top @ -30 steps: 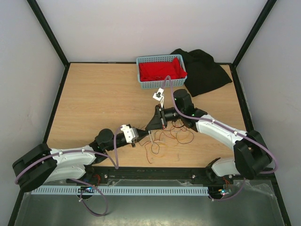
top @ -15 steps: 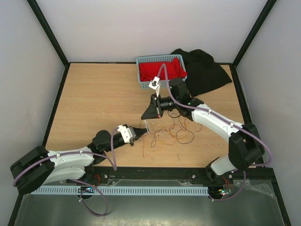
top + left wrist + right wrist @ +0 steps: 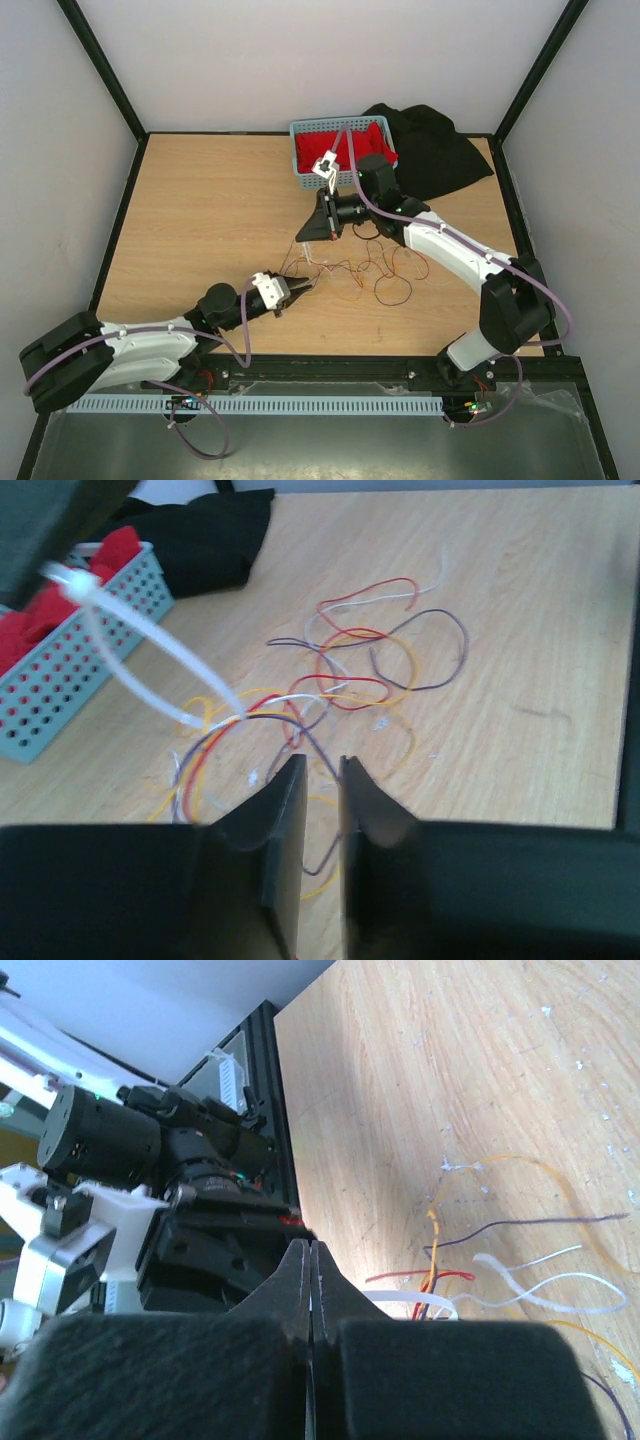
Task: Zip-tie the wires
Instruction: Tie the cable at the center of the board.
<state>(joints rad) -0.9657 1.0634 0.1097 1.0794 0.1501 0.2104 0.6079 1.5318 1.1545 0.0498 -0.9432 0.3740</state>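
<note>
The counter [image 3: 200,220] is pale wood-grain laminate. The wires [image 3: 345,268] lie on it in a loose tangle of hair-thin, curly strands in red, orange-yellow, dark purple-brown and white, near the middle between the two arms. The zip tie [image 3: 90,592], a smooth, whitish, translucent plastic strip, bends in a wide loop down to where several strands bunch together. Its upper end is clamped in the right end effector [image 3: 308,232], whose matte black jaws are pressed flat together. The left end effector [image 3: 322,765] sits low over the near edge of the tangle, its blunt black fingers a narrow slit apart with a dark strand running loosely through the gap. Behind stand a perforated blue plastic basket [image 3: 310,178] holding red cloth [image 3: 335,150] and a crumpled black cloth [image 3: 440,150].
</note>
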